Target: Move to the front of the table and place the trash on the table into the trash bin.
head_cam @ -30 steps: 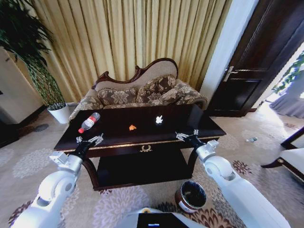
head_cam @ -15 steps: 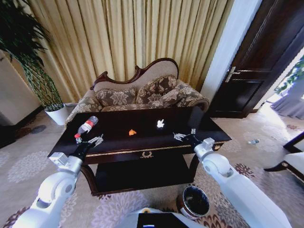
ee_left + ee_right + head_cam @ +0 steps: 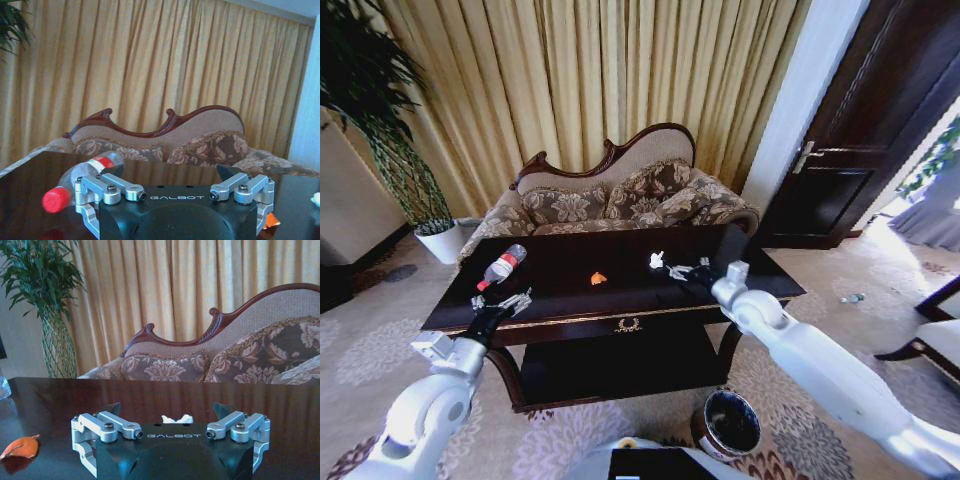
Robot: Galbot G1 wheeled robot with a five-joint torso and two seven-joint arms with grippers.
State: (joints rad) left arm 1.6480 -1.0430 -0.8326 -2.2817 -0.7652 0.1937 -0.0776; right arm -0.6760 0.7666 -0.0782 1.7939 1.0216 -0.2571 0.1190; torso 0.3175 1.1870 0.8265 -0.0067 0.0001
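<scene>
Flat on table [image 3: 570,290], bottle [image 3: 502,266] lying diagonal, red cap toward robot

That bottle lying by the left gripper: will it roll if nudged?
Probably. The bottle lies on its side on the glossy table, so a nudge could roll it. It looks clear and empty, likely light. The left gripper is open nearby.

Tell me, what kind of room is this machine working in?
Probably a formal sitting room or lounge: a carved-back floral sofa, floor-length gold curtains and a long dark glossy wooden table on patterned carpet suggest it.
</scene>
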